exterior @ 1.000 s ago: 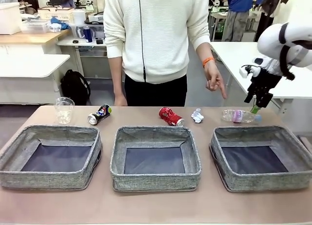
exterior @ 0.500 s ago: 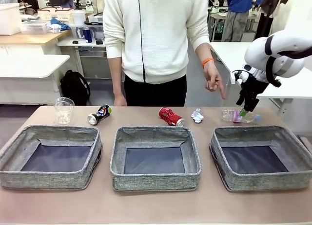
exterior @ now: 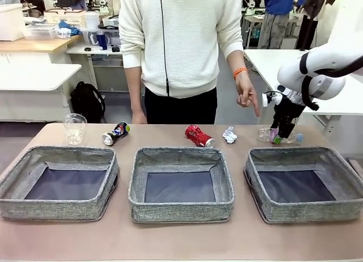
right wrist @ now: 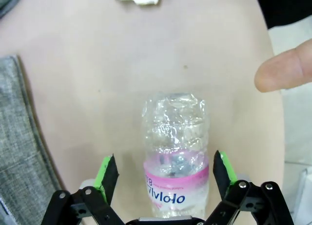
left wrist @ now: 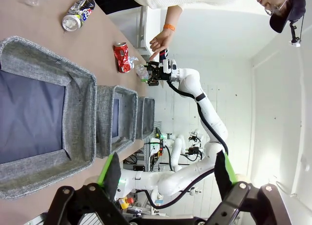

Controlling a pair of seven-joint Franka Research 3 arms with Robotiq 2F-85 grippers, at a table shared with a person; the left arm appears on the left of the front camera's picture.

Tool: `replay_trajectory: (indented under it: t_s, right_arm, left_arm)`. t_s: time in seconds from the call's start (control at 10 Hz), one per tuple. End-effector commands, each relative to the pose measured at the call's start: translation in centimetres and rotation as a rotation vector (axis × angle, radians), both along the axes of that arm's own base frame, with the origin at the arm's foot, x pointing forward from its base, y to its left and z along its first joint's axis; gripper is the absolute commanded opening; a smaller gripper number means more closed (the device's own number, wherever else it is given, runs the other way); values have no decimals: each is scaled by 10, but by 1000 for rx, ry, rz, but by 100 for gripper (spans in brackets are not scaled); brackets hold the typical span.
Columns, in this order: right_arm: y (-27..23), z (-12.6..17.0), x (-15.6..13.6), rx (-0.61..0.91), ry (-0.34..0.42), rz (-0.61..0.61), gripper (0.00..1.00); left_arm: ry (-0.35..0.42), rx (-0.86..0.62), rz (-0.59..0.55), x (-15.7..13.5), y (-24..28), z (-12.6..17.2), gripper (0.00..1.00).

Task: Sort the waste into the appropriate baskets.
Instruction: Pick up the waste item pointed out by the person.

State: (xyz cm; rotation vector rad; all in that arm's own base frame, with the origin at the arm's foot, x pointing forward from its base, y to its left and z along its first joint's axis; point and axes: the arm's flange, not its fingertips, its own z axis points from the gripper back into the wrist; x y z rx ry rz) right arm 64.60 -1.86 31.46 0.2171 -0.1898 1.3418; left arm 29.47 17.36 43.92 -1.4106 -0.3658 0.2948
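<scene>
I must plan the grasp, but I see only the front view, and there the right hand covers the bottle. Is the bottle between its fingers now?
Observer: Yes. In the right wrist view the bottle lies between the open fingers of the right hand, with a gap on each side.
Operator: Does the person's finger touch the bottle?
Observer: No. The fingertip is beside the bottle, apart from it.
Operator: And the left hand?
Observer: In the left wrist view the left hand is open and holds nothing.
</scene>
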Motion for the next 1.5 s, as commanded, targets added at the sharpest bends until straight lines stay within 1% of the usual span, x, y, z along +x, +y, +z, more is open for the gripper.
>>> replay_trajectory:
  t_s: [0.0, 0.1, 0.2, 0.3, 0.4, 0.5, 0.6, 0.7, 0.8, 1.0, 1.1, 1.2, 1.3, 1.4]
  right_arm:
    - [-2, 3, 0, -25, 13, -24, 100]
    - [-1, 3, 0, -66, 38, -60, 100]
    - [-2, 4, 1, -60, 34, -56, 55]
    - [-2, 6, 0, -81, 27, -47, 40]
    - [-2, 7, 0, -94, 31, -51, 0]
    - [-3, 7, 1, -121, 38, -58, 0]
    - [-3, 8, 0, -128, 38, -53, 25]
    - [-4, 9, -1, -128, 37, -57, 14]
    - [-6, 11, 0, -108, 56, -93, 0]
    - [-6, 16, -2, -125, 52, -66, 0]
    - [-4, 21, -4, -107, 39, -53, 0]
    - [-3, 28, -6, -121, 24, -59, 0]
    - [-4, 38, -10, -148, 8, -71, 0]
    - [-5, 58, -18, -159, -29, -92, 0]
  left_arm:
    - [-20, 0, -11, -3, 0, 1, 100]
    - [-20, 0, -11, -3, 0, 1, 100]
    - [-20, 0, -11, -3, 0, 1, 100]
    - [-20, 0, -11, -3, 0, 1, 100]
    - [-20, 0, -11, -3, 0, 1, 100]
    - [-20, 0, -11, -3, 0, 1, 100]
    - [-20, 0, -11, -3, 0, 1, 100]
    - [-20, 0, -11, -3, 0, 1, 100]
    - [-20, 0, -11, -3, 0, 1, 100]
    - [-20, 0, -11, -3, 0, 1, 100]
    - [-20, 0, -11, -3, 0, 1, 100]
    - [-20, 0, -11, -3, 0, 1, 100]
    - [-20, 0, -11, -3, 0, 1, 100]
    - [-20, 0, -11, -3, 0, 1, 100]
